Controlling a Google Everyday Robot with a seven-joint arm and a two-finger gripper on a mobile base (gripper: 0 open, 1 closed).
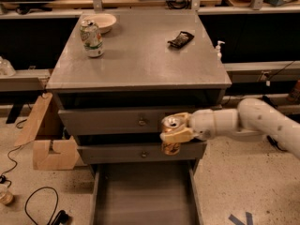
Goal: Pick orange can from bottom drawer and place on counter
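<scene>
The tool [175, 135] grips the orange can [170, 148] upright below the tabletop's [140, 60] front edge, above the open bottom drawer [143, 198]. On the tabletop, a green can [92, 38] and a bowl [105, 21] stand near the far left corner. A black packet [181, 39] lies toward the far right corner.

gripper [172, 136] sits in front of the upper drawer faces [117, 121], clamped round the orange can [169, 123]; its tan fingers [178, 135] cover the can's mid-body, only the silver top and the base show; side markings unreadable; bottom drawer [145, 196] near end cut off by lower edge; arm [262, 121] runs out at right edge; label on green-and-white can [92, 37] too blurred to read; that can hides part of the bowl [108, 20]; dark item [181, 39] on the counter [140, 64] can't be identified; bench clutter cropped at top; cable [35, 203] end cut off at bottom-left
</scene>
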